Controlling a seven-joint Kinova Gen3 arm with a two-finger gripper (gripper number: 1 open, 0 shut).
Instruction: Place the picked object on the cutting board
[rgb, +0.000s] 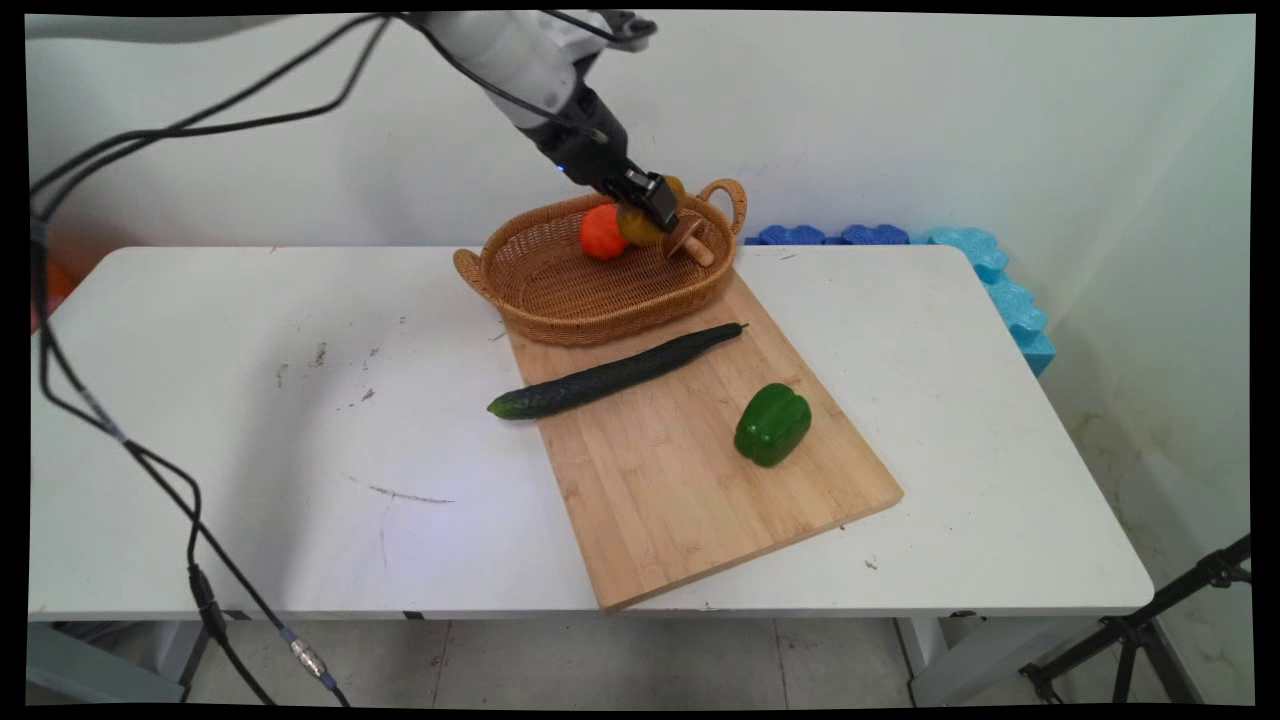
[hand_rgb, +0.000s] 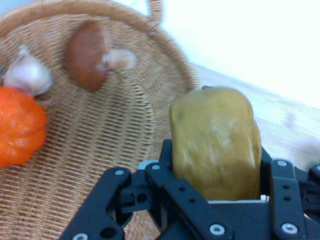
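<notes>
1. One yellow-brown potato sits pinched between my fingers, which press on its two sides; my gripper hangs over the far right part of the wicker basket.
2. Three things already lie in that basket: an orange pumpkin-shaped vegetable, a brown mushroom with a pale stem, and a garlic bulb just beside the orange one. The garlic shows only in my hand view.
3. Below the potato I see woven basket floor and the rim, so it is above the basket's edge region, not yet resting on anything.
4. Two vegetables remain outside the basket on the wooden cutting board: a long dark cucumber lying diagonally, one end hanging past the board's left edge, and a green bell pepper nearer the board's right side, well apart from the cucumber.
5. Judging by this layout, the basket looks partly filled, with the potato in the air and the two green items untouched.
6. Everything rests on a white tabletop; the basket sits on the board's far end.
</notes>
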